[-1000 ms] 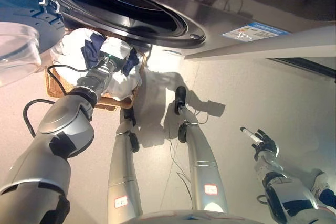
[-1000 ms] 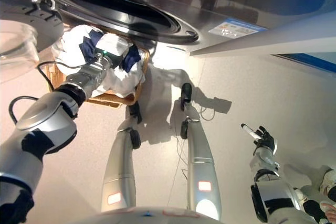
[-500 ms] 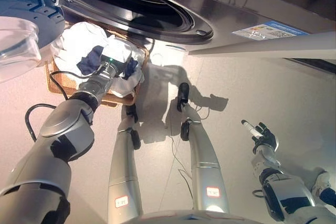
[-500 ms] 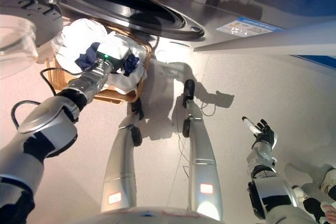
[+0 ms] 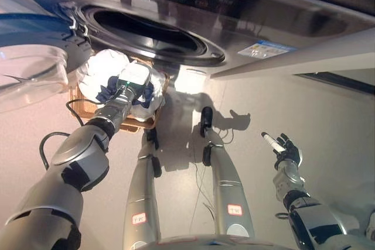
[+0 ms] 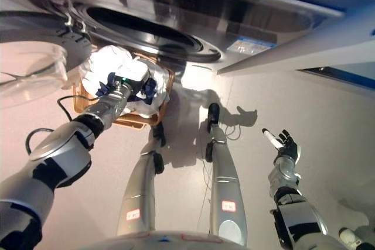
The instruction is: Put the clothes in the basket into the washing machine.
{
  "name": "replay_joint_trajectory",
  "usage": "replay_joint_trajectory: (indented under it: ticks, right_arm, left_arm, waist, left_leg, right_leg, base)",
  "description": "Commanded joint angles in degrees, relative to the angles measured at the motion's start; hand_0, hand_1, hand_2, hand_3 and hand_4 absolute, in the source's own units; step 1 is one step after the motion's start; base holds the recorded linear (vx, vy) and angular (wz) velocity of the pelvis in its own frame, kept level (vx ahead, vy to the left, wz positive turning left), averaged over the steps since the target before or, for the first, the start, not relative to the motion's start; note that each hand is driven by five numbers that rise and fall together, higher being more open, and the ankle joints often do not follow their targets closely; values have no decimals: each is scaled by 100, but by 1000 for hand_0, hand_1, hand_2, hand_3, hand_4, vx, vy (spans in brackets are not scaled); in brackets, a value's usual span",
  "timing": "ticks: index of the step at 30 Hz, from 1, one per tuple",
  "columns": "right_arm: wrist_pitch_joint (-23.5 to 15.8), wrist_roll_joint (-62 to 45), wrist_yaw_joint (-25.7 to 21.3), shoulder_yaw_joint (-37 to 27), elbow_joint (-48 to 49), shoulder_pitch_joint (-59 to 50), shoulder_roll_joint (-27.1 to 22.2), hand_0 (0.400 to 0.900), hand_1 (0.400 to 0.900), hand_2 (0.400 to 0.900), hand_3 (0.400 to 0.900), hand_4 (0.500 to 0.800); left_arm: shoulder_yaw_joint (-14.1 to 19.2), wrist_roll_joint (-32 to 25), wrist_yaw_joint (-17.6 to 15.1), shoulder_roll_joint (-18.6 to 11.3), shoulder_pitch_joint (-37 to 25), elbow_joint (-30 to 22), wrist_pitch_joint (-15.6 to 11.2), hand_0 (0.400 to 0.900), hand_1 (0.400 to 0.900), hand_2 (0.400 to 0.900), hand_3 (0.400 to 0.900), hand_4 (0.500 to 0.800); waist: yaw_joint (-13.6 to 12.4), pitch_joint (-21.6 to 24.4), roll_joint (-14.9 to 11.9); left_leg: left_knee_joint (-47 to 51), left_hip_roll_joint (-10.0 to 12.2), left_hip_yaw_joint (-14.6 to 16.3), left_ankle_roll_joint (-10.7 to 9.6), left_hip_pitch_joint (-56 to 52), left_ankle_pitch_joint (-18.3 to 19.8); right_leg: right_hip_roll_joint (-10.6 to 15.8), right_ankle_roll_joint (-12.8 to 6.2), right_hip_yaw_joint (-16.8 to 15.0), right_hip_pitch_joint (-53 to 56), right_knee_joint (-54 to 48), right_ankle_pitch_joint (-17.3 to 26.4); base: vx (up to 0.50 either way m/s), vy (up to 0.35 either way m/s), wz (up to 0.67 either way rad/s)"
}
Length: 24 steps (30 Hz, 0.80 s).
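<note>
A wicker basket stands on the floor below the washing machine's open drum. It holds white clothes mixed with navy cloth. My left arm reaches down into the basket, and its hand is among the clothes, so I cannot tell its fingers. My right hand hangs over bare floor at the right, open with straight fingers, holding nothing.
The machine's round glass door stands open at the left, close above the basket. The machine's silver front spans the top. A dark strip runs along the floor at the right.
The whole picture has shifted, so the camera moved. My left hand stays in the basket clothes. My right hand stays open over the floor.
</note>
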<state>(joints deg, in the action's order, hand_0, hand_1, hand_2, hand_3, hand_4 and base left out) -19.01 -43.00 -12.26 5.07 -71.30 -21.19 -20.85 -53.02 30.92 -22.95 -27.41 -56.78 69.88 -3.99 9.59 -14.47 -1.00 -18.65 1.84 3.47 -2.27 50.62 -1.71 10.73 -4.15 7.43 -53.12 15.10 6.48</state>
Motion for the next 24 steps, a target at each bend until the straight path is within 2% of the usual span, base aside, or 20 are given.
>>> replay_joint_trajectory:
  ticks: [1,2,3,4,5,6,7,8,9,11,14,15,16,17,18,19,20,22,24]
  right_arm:
    - [-211,154,-210,-89,259,677,-400,900,900,900,900,800]
    - [-202,198,-233,-114,338,741,-370,900,900,900,900,800]
    - [-200,201,-237,-112,344,748,-371,900,900,900,900,800]
    - [-181,206,-190,-249,500,901,-342,900,900,900,900,800]
    - [-164,254,-209,-256,577,970,-338,900,900,900,900,800]
    - [-155,319,-195,-251,686,1057,-296,900,900,900,900,800]
    - [-108,332,-195,-275,720,1091,-271,900,900,900,900,800]
    - [-97,323,-169,-294,769,1125,-243,900,900,900,900,800]
    - [-68,305,-126,-291,850,1159,-205,900,900,900,900,800]
    - [-35,232,-42,-342,938,1243,-180,900,900,900,900,800]
    - [19,110,82,-442,995,1307,-188,900,900,900,900,800]
    - [41,53,142,-485,991,1339,-196,900,900,900,900,800]
    - [118,48,211,-566,1260,1436,-446,900,900,900,900,800]
    - [196,65,116,-478,1331,1316,-314,900,900,900,900,800]
    - [163,237,-89,-293,959,955,-231,900,900,900,900,800]
    - [232,211,-77,-111,435,520,-276,900,900,900,900,800]
    - [277,172,-105,5,233,198,-229,900,900,900,900,800]
    - [342,155,-157,109,-90,-175,-151,900,900,900,900,800]
    - [387,127,-238,278,-319,-471,-56,900,900,900,900,800]
  left_arm:
    - [999,-799,-437,21,-18,-169,-241,400,400,400,400,500]
    - [1175,-913,-480,111,182,-258,-294,400,400,400,400,500]
    - [1178,-911,-480,111,190,-263,-293,400,400,400,400,500]
    - [1871,-1674,-465,231,760,-481,-567,400,400,400,400,500]
    - [1978,-1828,-415,306,1007,-609,-637,400,400,400,400,500]
    - [2354,-2391,-342,466,1315,-770,-808,400,400,400,400,500]
    - [2574,-2715,-248,607,1629,-831,-885,400,400,400,400,500]
    - [2816,-3254,-173,761,1906,-945,-1060,400,400,400,400,500]
    - [3197,-4102,-113,886,2159,-1142,-1268,400,400,400,400,500]
    - [3471,-4973,230,1008,2570,-1455,-1550,400,400,400,400,500]
    - [3913,-6287,812,1202,3057,-1818,-1766,400,400,400,400,500]
    - [4068,-6709,987,1241,3192,-1859,-1759,400,400,400,400,500]
    - [4323,-7010,660,472,2780,-3885,-1852,400,400,400,400,500]
    - [4044,-7515,831,1028,2624,-2994,-1646,400,400,400,400,500]
    - [4172,-7674,1102,1562,2391,-1234,-1507,400,400,400,400,500]
    - [4549,-8197,1027,1418,1877,-529,-1475,400,400,400,400,500]
    - [4902,-8636,1103,1315,1584,-336,-1451,400,400,400,400,500]
    - [5139,-9033,1147,1519,1360,-169,-1509,400,400,400,400,500]
    - [5088,-9265,1046,1719,953,-255,-1648,400,400,400,400,500]
  waist:
    - [102,-25,110]
    - [81,-34,91]
    - [84,-54,88]
    - [1,-29,45]
    - [-24,-51,42]
    - [-77,-60,20]
    - [-117,-83,13]
    - [-156,-95,7]
    - [-209,-97,2]
    - [-274,-87,-1]
    - [-364,-34,14]
    - [-383,-14,20]
    - [-424,31,78]
    - [-359,42,68]
    - [-317,115,12]
    - [-318,208,-1]
    - [-320,257,-2]
    - [-290,315,-9]
    - [-250,354,-15]
  left_leg:
    - [481,-226,-152,-42,-648,116]
    - [601,-236,-152,-58,-864,76]
    - [621,-237,-153,-59,-901,69]
    - [887,-254,-171,-90,-1345,-41]
    - [985,-259,-173,-83,-1536,-62]
    - [1132,-260,-176,-105,-1760,-136]
    - [1240,-265,-181,-103,-1939,-172]
    - [1367,-259,-159,-110,-2104,-218]
    - [1492,-263,-162,-127,-2265,-291]
    - [1710,-244,-178,-135,-2525,-378]
    - [1946,-212,-171,-156,-2829,-454]
    - [2001,-199,-154,-165,-2898,-483]
    - [2036,-228,-197,-152,-2897,-510]
    - [2083,-195,-172,-157,-2990,-522]
    - [2138,-141,-100,-175,-3096,-501]
    - [2177,-103,-79,-193,-3175,-459]
    - [2224,-84,-74,-194,-3202,-443]
    - [2273,-78,-45,-195,-3189,-438]
    - [2288,-60,-26,-192,-3146,-449]
  right_leg:
    - [-274,-387,253,1019,-603,141]
    - [-286,-393,276,1237,-691,159]
    - [-286,-394,277,1271,-705,163]
    - [-331,-391,303,1714,-906,184]
    - [-335,-387,319,1894,-984,189]
    - [-357,-381,333,2097,-1066,205]
    - [-370,-377,345,2265,-1147,215]
    - [-388,-376,367,2408,-1225,229]
    - [-414,-373,389,2560,-1305,248]
    - [-446,-365,392,2812,-1459,275]
    - [-505,-366,414,3095,-1646,292]
    - [-516,-362,427,3169,-1687,295]
    - [-523,-370,444,3189,-1738,330]
    - [-528,-358,463,3249,-1733,308]
    - [-574,-346,438,3299,-1755,275]
    - [-623,-341,376,3334,-1786,251]
    - [-646,-338,340,3339,-1814,241]
    - [-670,-327,314,3293,-1825,238]
    - [-697,-317,298,3224,-1801,240]
  base:
    - [33,-64,7]
    - [32,-46,5]
    - [47,-75,5]
    - [54,-57,4]
    - [72,-77,4]
    - [52,-40,3]
    - [35,-44,1]
    - [28,-44,1]
    - [28,-49,1]
    - [19,-24,0]
    - [42,-31,-1]
    - [44,-35,6]
    - [37,-33,3]
    - [51,-18,-12]
    - [94,5,-30]
    - [116,4,-34]
    - [100,3,-23]
    - [34,-7,-9]
    - [11,-9,-10]
